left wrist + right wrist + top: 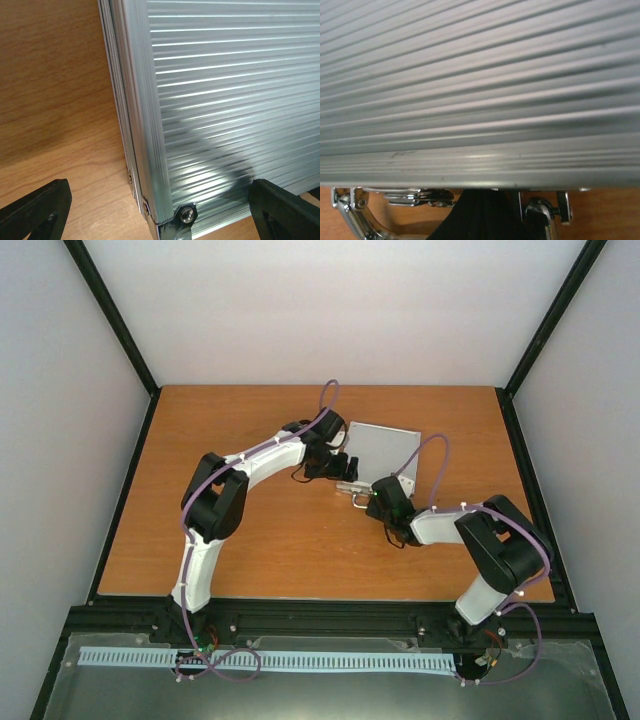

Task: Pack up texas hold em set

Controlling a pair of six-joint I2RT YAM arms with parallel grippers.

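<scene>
Top external view: closed silver ribbed metal case (385, 452) is lying flat on the orange-brown wooden table (250, 540), toward one o'clock of centre. No loose pieces are showing.

My left gripper (340, 466) is sitting at the case's eight o'clock corner. Its fingers are apart, straddling the black corner fitting (182, 217) and gripping nothing.

My right gripper (373, 498) is sitting at the six o'clock edge, fingers together, nosing in between the chrome handle brackets (350, 215). Whether it is pinching anything I cannot tell.

Risks:
- The closed tips, if pushing, could be sliding the case toward twelve o'clock.
- A chrome latch (420, 196) may be sitting unclipped; I am not reading that here.
- A left finger could be catching the fitting.

Room: both grippers are crowding each other at the case's seven o'clock. Bare table is lying at nine and six o'clock; the white back wall (330, 310) is standing close at twelve.
</scene>
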